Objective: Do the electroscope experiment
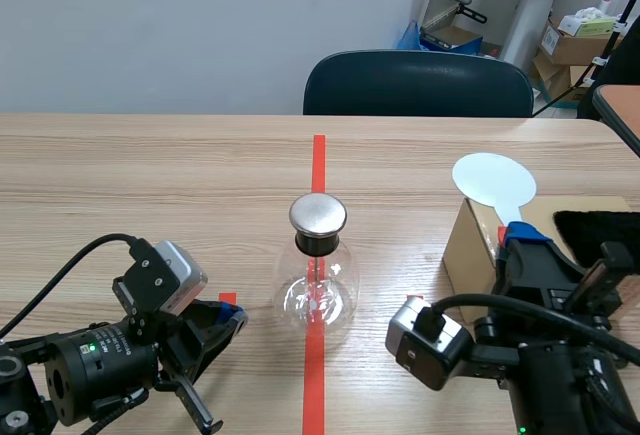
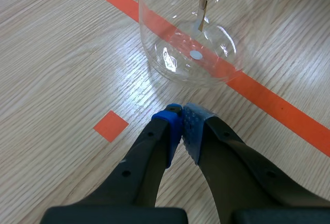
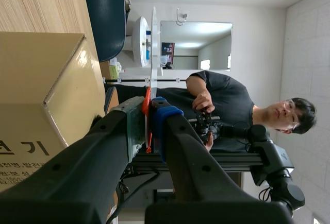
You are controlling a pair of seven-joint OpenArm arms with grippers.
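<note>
The electroscope [image 1: 318,280] is a clear glass flask with a round metal cap [image 1: 318,214], standing on the red tape line at the table's middle. Inside the flask [image 2: 206,38] hangs a thin strip [image 2: 203,7]. My left gripper [image 1: 232,317] lies low to the flask's left, shut on nothing; in the left wrist view the left gripper [image 2: 181,126] has its pads touching, a short way before the glass. My right gripper [image 1: 517,237] is shut on the red handle of a white round paddle [image 1: 494,180], held above a cardboard box. In the right wrist view the paddle [image 3: 153,44] shows edge-on, ahead of the right gripper [image 3: 148,126].
A cardboard box [image 1: 478,247] stands at the right, under the right gripper, with a black cloth [image 1: 598,230] on top. A dark chair [image 1: 418,85] stands behind the table. A person [image 3: 232,108] shows in the right wrist view's background.
</note>
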